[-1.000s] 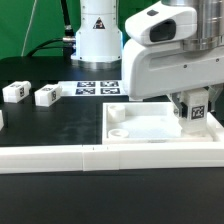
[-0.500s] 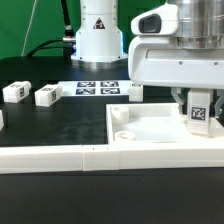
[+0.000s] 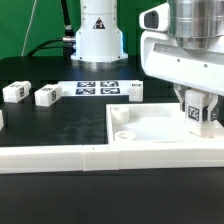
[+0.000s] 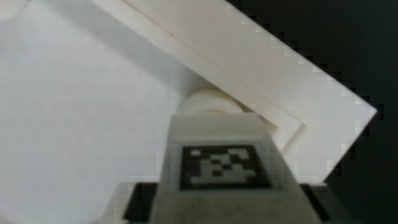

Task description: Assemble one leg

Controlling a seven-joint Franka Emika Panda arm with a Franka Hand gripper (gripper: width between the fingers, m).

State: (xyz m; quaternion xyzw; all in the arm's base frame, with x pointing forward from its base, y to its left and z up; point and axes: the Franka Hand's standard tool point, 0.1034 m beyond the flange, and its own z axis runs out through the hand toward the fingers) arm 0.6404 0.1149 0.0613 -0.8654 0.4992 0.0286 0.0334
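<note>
My gripper (image 3: 198, 108) is shut on a leg (image 3: 197, 114), a small white block with a black-and-white tag, held upright over the right part of the large white square panel (image 3: 150, 128). In the wrist view the leg (image 4: 222, 155) fills the middle between the dark fingers (image 4: 143, 200), its far end near a corner of the panel (image 4: 107, 110) by the border rail (image 4: 267, 70). Three more legs lie on the black table: two at the exterior view's left (image 3: 14, 91) (image 3: 47, 95) and one behind the panel (image 3: 136, 91).
The marker board (image 3: 98, 88) lies at the back by the robot base (image 3: 98, 35). A long white border rail (image 3: 90, 158) runs along the front. Another white part shows at the left edge (image 3: 2, 119).
The gripper with the leg has moved toward the exterior view's right and turned a little; the leg now sits lower over the panel's right side.
</note>
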